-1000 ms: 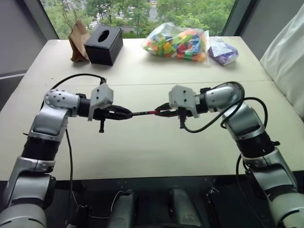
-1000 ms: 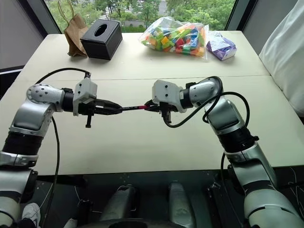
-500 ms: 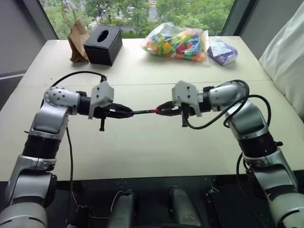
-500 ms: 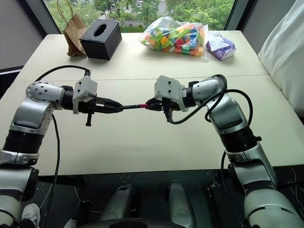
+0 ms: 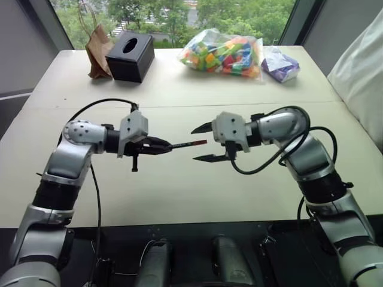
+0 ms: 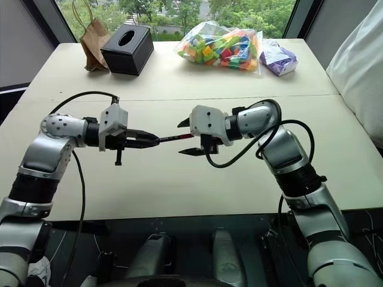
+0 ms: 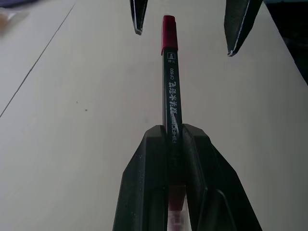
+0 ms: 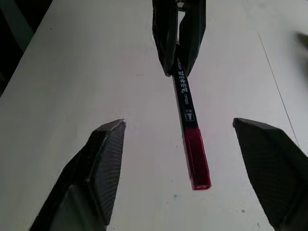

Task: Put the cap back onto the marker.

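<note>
Two claws faced each other above the pale table [image 5: 179, 197]: my left claw [image 5: 160, 145] was clenched on the slim black plastic marker [image 7: 171, 96], my right claw [image 5: 201, 143] spread wide, released, flanking the small red cylindrical cap [image 8: 196, 156] seated on the marker's tip. Capping looked done; next, lowering the marker to the table.

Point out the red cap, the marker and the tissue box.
cap [image 8: 197, 159]: right wrist view, middle of the red sleeve on the marker's end.
marker [image 7: 171, 91]: left wrist view, black barrel with white lettering.
tissue box [image 5: 130, 55]: left eye view, its black top.
</note>
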Action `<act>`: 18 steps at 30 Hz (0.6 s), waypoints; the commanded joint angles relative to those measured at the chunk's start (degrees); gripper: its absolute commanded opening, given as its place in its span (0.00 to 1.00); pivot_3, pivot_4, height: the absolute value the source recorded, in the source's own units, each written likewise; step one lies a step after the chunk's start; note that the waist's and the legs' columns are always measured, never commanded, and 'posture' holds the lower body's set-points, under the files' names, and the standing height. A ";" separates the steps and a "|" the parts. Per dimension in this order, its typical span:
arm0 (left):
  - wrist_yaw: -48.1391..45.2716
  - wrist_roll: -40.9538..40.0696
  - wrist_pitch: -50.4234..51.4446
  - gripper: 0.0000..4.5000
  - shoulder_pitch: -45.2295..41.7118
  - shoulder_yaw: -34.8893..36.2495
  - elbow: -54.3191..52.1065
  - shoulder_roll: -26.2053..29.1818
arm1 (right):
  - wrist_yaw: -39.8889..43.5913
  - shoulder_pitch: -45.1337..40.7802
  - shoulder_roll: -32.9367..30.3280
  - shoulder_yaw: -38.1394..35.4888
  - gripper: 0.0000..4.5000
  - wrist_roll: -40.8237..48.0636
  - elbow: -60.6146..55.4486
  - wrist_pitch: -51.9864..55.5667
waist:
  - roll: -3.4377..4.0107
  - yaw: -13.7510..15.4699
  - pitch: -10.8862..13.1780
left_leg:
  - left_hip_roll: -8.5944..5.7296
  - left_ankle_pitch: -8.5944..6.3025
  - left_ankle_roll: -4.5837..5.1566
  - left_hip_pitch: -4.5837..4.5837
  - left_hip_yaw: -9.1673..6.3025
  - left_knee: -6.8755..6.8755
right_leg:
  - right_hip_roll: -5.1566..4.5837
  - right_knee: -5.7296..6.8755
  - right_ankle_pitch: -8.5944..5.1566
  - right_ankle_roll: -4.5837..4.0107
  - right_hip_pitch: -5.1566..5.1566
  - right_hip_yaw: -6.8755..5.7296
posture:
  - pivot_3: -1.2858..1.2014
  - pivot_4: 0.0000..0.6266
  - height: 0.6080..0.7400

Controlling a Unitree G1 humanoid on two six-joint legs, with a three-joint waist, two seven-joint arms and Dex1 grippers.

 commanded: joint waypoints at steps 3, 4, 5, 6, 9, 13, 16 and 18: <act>8.00 -0.96 5.56 0.00 5.15 6.23 -6.23 2.75 | -3.33 1.71 -1.84 -4.72 0.88 1.76 -2.62 0.21 | 0.00 -0.03 0.00 | 0.03 0.00 0.00 0.02 -0.05 -0.02 | 0.01 0.00 0.00 0.00 0.00 0.01 | 0.52 0.24 1.00; 10.79 -0.69 7.25 0.00 6.06 7.34 -7.34 2.49 | -4.13 2.11 -1.73 -5.27 0.88 2.10 -3.03 0.58 | 0.00 0.02 0.00 | 0.03 0.00 0.00 0.02 -0.08 -0.02 | 0.01 0.00 0.00 0.00 0.00 0.01 | 0.52 0.24 1.00; 13.70 -0.36 8.85 0.00 6.87 8.38 -8.33 2.17 | -4.77 2.47 -1.65 -5.70 0.88 2.40 -3.44 0.96 | 0.00 0.04 0.00 | 0.03 0.00 0.00 0.02 -0.08 -0.02 | 0.01 0.00 0.00 0.00 0.00 0.01 | 0.52 0.24 1.00; 17.12 -0.36 11.16 0.00 7.82 9.88 -9.52 1.52 | -5.46 2.88 -1.50 -6.18 0.88 2.75 -3.95 1.34 | 0.00 0.11 0.00 | 0.03 0.00 0.00 0.02 -0.10 -0.01 | -0.01 0.00 0.00 0.00 0.00 0.02 | 0.52 0.24 1.00; 25.00 -2.14 18.46 0.00 10.11 14.25 -13.58 -0.56 | -7.18 3.86 -1.23 -7.15 0.88 4.02 -5.44 2.69 | -0.01 0.19 0.00 | 0.02 0.00 0.00 0.02 -0.12 -0.01 | -0.03 0.00 0.00 0.00 0.01 0.02 | 0.52 0.24 1.00; 36.76 -4.90 31.95 0.00 12.87 21.15 -21.44 -5.01 | -9.36 4.99 -0.79 -8.61 0.88 6.32 -7.41 5.09 | -0.02 0.20 -0.01 | 0.03 0.00 0.00 0.02 -0.16 -0.01 | -0.03 0.00 0.00 0.01 0.01 0.01 | 0.52 0.24 1.00; 44.67 -5.75 40.90 0.00 15.32 25.70 -26.45 -8.50 | -11.00 4.66 0.14 -10.52 0.88 9.45 -8.65 7.94 | -0.02 0.22 -0.01 | 0.02 0.00 0.00 0.03 -0.16 -0.01 | -0.03 0.01 0.01 0.01 0.01 0.02 | 0.52 0.24 1.00; 47.96 -5.93 44.89 0.00 17.32 27.57 -28.97 -9.84 | -11.76 4.24 0.36 -11.53 0.88 11.27 -9.35 9.67 | -0.04 0.16 -0.02 | 0.02 0.00 0.00 0.04 -0.18 -0.01 | -0.03 0.01 0.01 0.01 0.02 0.01 | 0.52 0.24 1.00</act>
